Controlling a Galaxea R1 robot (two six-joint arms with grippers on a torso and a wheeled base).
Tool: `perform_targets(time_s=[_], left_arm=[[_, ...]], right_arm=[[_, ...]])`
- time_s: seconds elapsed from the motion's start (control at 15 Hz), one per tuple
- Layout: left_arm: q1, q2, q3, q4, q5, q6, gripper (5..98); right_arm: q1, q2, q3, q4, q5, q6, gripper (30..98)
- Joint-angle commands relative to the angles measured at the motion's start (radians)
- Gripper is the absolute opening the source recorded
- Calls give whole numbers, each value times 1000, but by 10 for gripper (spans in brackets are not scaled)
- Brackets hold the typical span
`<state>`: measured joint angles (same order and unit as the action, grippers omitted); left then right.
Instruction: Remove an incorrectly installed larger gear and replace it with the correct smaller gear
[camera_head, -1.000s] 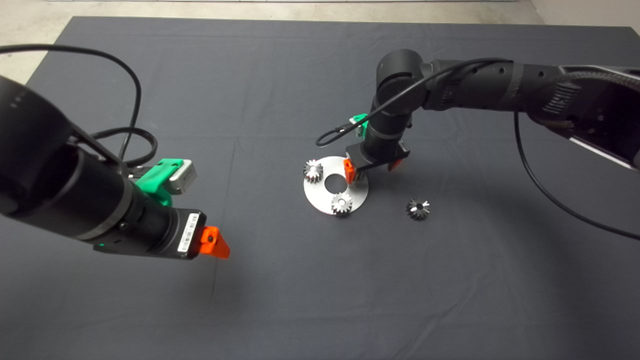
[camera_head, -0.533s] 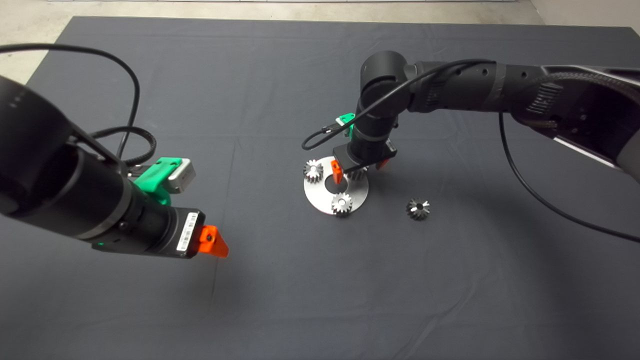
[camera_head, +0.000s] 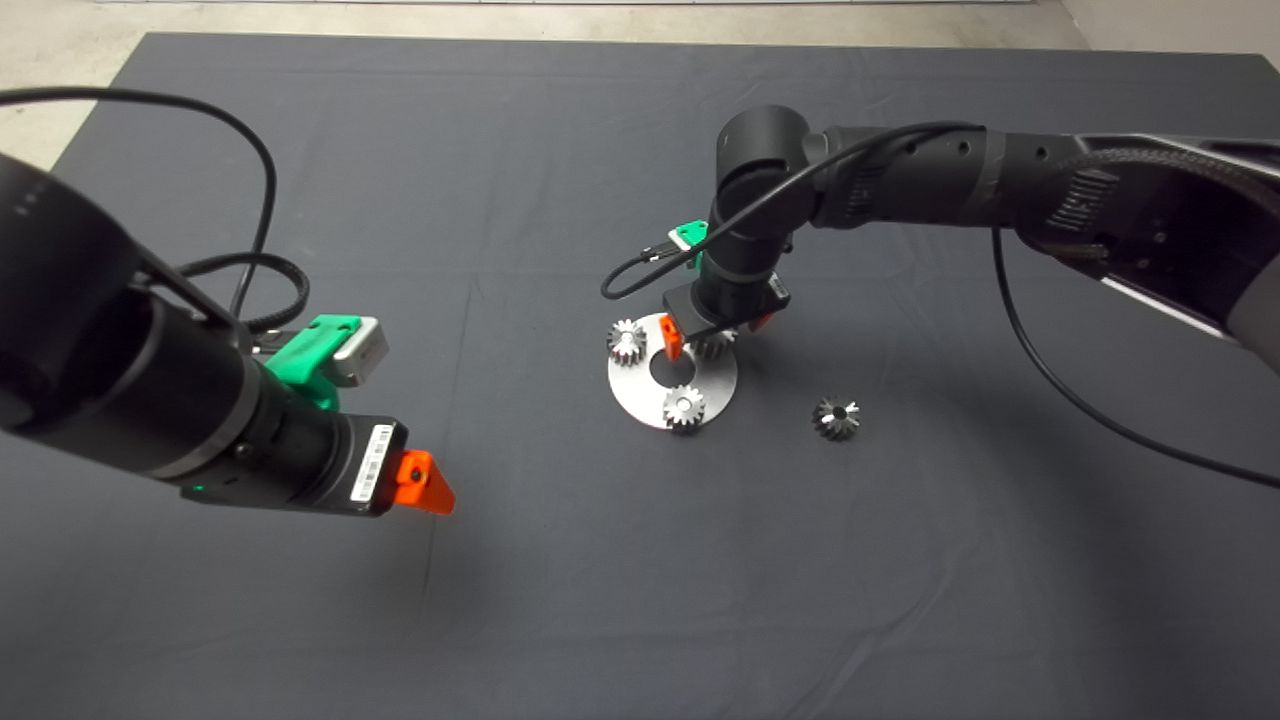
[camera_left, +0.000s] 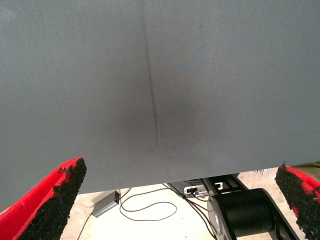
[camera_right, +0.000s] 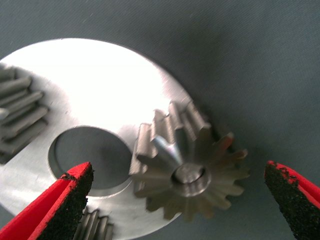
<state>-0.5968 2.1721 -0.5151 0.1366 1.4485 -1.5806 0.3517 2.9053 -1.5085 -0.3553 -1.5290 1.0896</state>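
The right gripper (camera_head: 712, 336) hangs low over the round steel plate (camera_head: 640, 400), its red fingers (camera_right: 55, 210) spread wide on either side of the smaller gear (camera_right: 187, 160) and gripping nothing. That gear sits on the plate's rim, seemingly tilted. The larger gear (camera_head: 836, 417) lies apart on the mat (camera_head: 500, 150). The left gripper (camera_head: 420, 485) waits wide open and empty above the mat.

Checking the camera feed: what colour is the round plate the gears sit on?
Bright silver metal plate with a centre hole; clearest in the right wrist view.
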Motion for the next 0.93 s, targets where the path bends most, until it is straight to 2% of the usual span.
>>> perform_targets(time_s=[0.0, 0.27, 0.4, 0.87], left_arm=[[-12, -1, 5, 6, 9, 2, 976], [-12, -4, 9, 6, 12, 4, 976], [-12, -4, 3, 8, 23, 4, 976], [-12, -5, -2, 8, 23, 16, 976]], right_arm=[[23, -18, -24, -63, -125, -4, 902], [23, -19, -25, -63, -125, -4, 902], [21, -17, -25, -63, -125, -4, 902], [21, -17, -24, -63, -125, -4, 902]])
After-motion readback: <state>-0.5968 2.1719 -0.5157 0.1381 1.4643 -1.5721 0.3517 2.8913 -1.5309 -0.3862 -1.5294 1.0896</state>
